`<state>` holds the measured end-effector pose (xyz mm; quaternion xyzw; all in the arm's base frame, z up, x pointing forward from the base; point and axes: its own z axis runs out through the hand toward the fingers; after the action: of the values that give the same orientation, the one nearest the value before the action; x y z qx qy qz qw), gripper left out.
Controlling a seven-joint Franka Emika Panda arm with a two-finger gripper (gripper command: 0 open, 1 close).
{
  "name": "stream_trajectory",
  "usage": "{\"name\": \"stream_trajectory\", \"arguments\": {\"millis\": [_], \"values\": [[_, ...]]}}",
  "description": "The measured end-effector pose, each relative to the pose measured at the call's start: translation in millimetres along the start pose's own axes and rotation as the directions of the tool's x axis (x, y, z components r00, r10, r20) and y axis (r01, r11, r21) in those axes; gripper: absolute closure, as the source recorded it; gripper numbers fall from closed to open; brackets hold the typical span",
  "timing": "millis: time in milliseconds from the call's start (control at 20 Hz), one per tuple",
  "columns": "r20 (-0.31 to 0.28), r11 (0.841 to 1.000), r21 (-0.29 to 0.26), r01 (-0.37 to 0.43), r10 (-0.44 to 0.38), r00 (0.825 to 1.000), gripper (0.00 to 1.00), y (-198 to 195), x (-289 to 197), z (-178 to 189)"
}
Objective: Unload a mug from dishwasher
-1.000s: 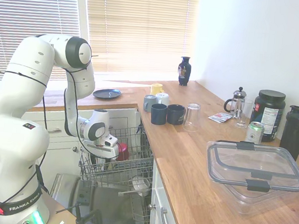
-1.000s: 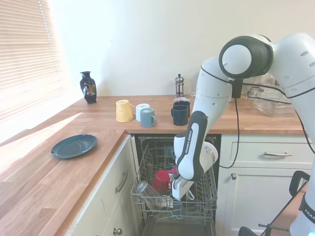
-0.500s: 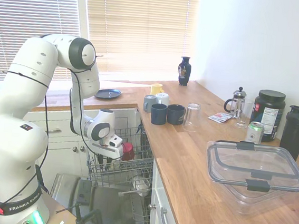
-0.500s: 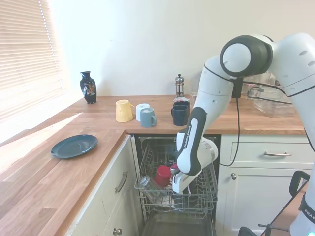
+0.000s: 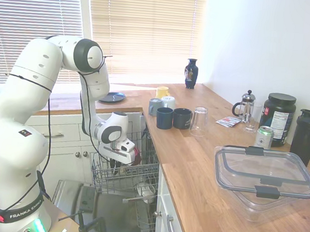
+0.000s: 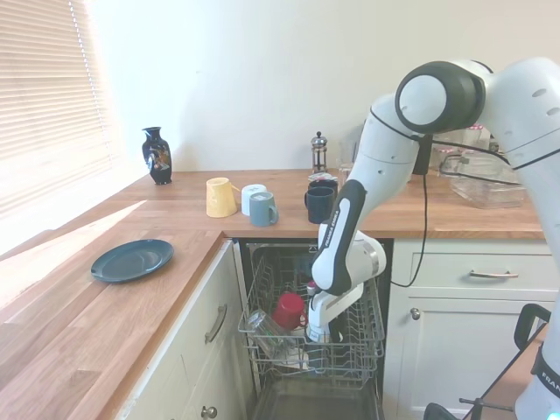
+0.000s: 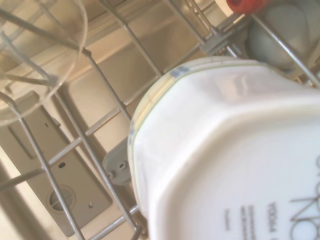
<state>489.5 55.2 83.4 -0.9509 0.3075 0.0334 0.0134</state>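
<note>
the gripper (image 6: 314, 333) is seen low over the pull-out wire rack (image 6: 350, 354) of the dishwasher (image 6: 302, 398), and a pale object, taken to be the mug (image 6: 315, 332), is seen at its tip in the second exterior view; the fingers appear to be pinched on it, though the contact itself is too small to be made out for certain. in the wrist view the mug (image 7: 230, 160) is shown very close, a white-cream body with a thin coloured line round its rim and grey print on its underside, and the rack wires (image 7: 90, 140) and the steel floor of the dishwasher are seen beyond it, so it is judged to be lifted clear of the tines rather than resting on them. the arm is reached down from above, probably because the rack is open only at the top and the tines would block a sideways approach. a red cup (image 6: 288, 310) is seated just left of the mug in the second exterior view, and a clear glass (image 6: 262, 329) is laid tilted near the rack's left side. on the wooden counter (image 5: 195, 153) two navy mugs (image 5: 173, 118) and an upturned glass (image 5: 199, 121) are gathered, which suggests where unloaded pieces are set. a straight lift is thought to be called for next, so that neither the wires nor the red cup are caught
</note>
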Motion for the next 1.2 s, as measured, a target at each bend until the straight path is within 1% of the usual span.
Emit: {"name": "stream_trajectory", "arguments": {"millis": [200, 400, 850, 1050, 1200], "values": [[-0.022, 1.0, 0.013, -0.009, 0.009, 1.0, 1.0, 0, 8, -21], [-0.049, 1.0, 0.021, -0.003, 0.004, 0.999, 1.0, -1, 3, -43], [-0.134, 1.0, 0.011, 0.008, -0.007, 0.991, 1.0, -3, -7, -92], [-0.162, 1.0, 0.003, 0.014, -0.013, 0.987, 1.0, -6, -9, -123], [-0.188, 1.0, 0.003, 0.011, -0.011, 0.982, 1.0, -5, -8, -155]]}}
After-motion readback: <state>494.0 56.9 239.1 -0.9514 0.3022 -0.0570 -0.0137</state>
